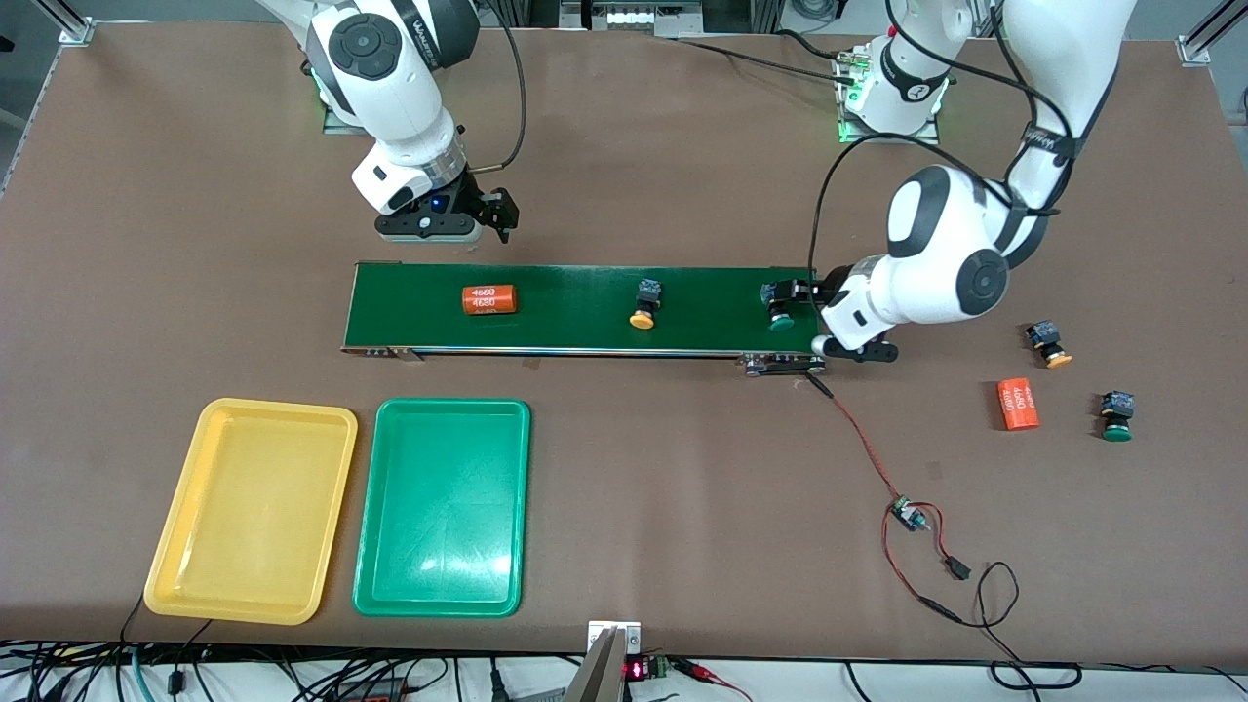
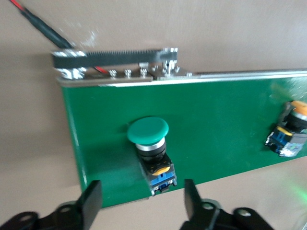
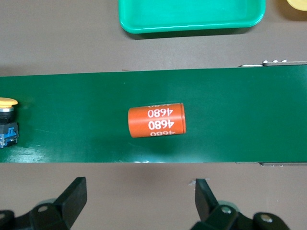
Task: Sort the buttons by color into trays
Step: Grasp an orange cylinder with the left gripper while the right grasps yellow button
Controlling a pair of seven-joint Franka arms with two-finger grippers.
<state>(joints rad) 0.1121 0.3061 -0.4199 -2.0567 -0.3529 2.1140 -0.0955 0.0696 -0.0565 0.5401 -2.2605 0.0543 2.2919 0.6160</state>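
Note:
A green-capped button (image 1: pixel 780 310) (image 2: pixel 151 148) lies on its side on the dark green conveyor belt (image 1: pixel 575 307), at the left arm's end. My left gripper (image 1: pixel 805 292) (image 2: pixel 141 201) is open just off that end, and its fingers (image 2: pixel 91 203) stand apart from the button's blue body. A yellow-capped button (image 1: pixel 645 304) (image 2: pixel 288 129) (image 3: pixel 7 122) lies mid-belt. Another yellow-capped button (image 1: pixel 1049 344) and a green-capped one (image 1: pixel 1117 416) lie on the table toward the left arm's end. The yellow tray (image 1: pixel 252 507) and green tray (image 1: pixel 444 507) (image 3: pixel 192 21) hold nothing. My right gripper (image 1: pixel 492 210) (image 3: pixel 139 196) is open and empty over bare table beside the belt.
An orange cylinder printed 4680 (image 1: pixel 488 298) (image 3: pixel 156 120) lies on the belt at the right arm's end. A second cylinder (image 1: pixel 1017 404) lies on the table beside the two loose buttons. A red-and-black cable (image 1: pixel 907 512) runs from the belt's motor toward the front edge.

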